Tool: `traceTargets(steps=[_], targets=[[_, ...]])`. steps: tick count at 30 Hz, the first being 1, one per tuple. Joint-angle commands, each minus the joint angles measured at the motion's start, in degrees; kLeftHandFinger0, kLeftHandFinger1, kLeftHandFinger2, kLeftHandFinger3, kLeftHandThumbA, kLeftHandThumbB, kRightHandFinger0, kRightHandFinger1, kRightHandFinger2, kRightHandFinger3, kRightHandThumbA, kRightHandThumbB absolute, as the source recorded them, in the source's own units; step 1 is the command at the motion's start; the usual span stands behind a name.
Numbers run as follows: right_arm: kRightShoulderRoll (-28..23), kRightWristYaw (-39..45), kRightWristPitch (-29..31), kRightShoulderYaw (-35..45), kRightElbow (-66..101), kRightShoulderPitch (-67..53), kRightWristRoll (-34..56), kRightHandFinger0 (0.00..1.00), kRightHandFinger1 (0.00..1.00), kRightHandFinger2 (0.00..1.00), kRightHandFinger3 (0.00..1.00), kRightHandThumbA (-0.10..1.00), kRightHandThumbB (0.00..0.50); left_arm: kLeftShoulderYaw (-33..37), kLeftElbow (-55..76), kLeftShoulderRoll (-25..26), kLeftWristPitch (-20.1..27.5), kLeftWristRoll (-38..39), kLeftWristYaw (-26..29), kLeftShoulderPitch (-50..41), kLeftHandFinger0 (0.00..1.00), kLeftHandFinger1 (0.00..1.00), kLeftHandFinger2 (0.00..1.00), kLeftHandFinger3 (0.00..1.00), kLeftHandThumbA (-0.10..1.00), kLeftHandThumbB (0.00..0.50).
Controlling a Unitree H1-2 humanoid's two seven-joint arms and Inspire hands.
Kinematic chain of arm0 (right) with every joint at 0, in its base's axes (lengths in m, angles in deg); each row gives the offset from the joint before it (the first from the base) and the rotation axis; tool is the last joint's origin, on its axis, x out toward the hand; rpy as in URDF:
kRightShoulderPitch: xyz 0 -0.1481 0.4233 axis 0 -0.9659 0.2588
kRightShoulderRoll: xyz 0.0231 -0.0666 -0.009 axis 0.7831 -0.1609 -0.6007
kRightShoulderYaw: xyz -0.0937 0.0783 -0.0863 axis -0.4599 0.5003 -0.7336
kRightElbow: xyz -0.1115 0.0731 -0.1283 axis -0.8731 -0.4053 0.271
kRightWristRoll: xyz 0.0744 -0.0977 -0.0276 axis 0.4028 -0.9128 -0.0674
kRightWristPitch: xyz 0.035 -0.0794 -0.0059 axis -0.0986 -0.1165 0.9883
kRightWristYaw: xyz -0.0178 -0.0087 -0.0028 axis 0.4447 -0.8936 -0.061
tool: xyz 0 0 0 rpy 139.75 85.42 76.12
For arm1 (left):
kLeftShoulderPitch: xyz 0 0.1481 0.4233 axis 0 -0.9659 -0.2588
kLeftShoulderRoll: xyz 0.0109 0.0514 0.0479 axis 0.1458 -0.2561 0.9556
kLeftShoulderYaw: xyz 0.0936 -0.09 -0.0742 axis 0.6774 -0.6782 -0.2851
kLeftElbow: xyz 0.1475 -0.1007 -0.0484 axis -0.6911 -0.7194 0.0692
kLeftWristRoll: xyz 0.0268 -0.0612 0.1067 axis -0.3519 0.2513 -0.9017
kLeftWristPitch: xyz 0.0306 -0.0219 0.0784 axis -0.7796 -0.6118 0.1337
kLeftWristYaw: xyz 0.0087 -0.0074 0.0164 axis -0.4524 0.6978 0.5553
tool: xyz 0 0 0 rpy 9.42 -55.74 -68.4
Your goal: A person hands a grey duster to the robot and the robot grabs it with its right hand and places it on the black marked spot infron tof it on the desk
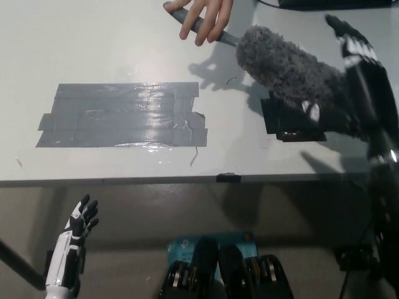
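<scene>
The grey duster (283, 65) is held above the desk (112, 37) by a person's hand (206, 15); the right hand (346, 81) is spread around its head. Premature release risks a drop.

place: looks like a lab or test room | plain white desk (93, 50) with a big patch of grey tape (121, 115) stuck on it | small black marked spot (287, 121) on the desk | bare brown floor (137, 215) under it
</scene>
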Motion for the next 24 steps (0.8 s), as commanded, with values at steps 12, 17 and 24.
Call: traceTargets(steps=[12,17,24], targets=[[-3.8,7.3,-13.7,-8.8,-23.1,18.3,-7.1,1.00,1.00,1.00,1.00,1.00,0.500,0.9,2.3,1.3,0.9,-0.5,-1.0,1.5,1.00,1.00,1.00,1.00,0.99,0.172],[-3.9,7.3,-14.7,-10.6,-29.5,20.8,-6.6,1.00,1.00,1.00,1.00,0.97,0.500,1.3,2.1,1.4,0.8,-0.6,-1.1,1.8,1.00,1.00,1.00,1.00,0.98,0.161],[-2.6,-3.2,-13.8,-9.5,-37.3,22.3,-6.0,0.43,0.43,0.59,0.93,0.04,0.364,1.8,2.5,1.5,0.5,-0.9,-0.9,1.7,1.00,1.00,1.00,1.00,0.98,0.186]])
